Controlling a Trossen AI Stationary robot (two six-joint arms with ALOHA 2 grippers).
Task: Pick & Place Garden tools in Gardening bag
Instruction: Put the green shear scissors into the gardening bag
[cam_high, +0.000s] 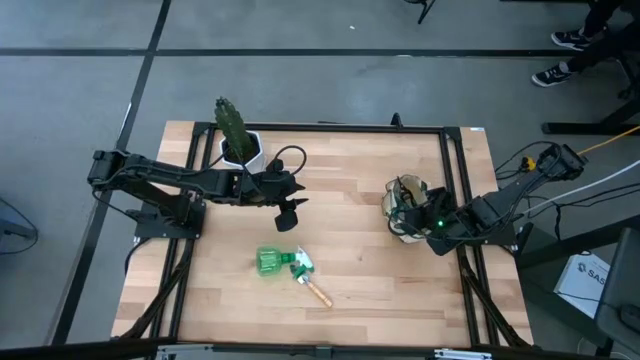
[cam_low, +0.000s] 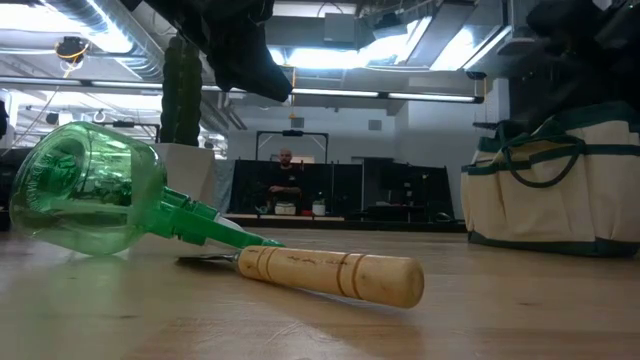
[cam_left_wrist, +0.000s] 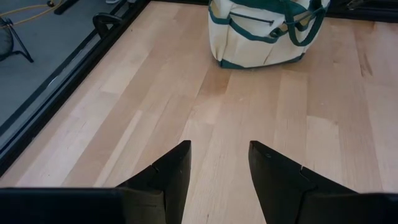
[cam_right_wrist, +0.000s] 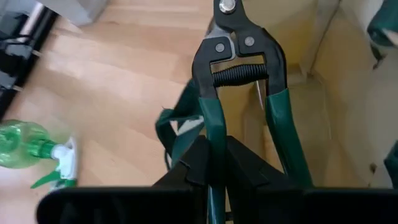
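Wooden table: right gripper, clamped on pruning shears over gardening bag, should lower them straight; left gripper waits open.

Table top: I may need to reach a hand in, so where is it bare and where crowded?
Bare: the wood between the open left gripper and the gardening bag, and the near right stretch beyond the wooden-handled tool. Crowded: the spray bottle lies against that tool; the right gripper holds pruning shears over the bag.
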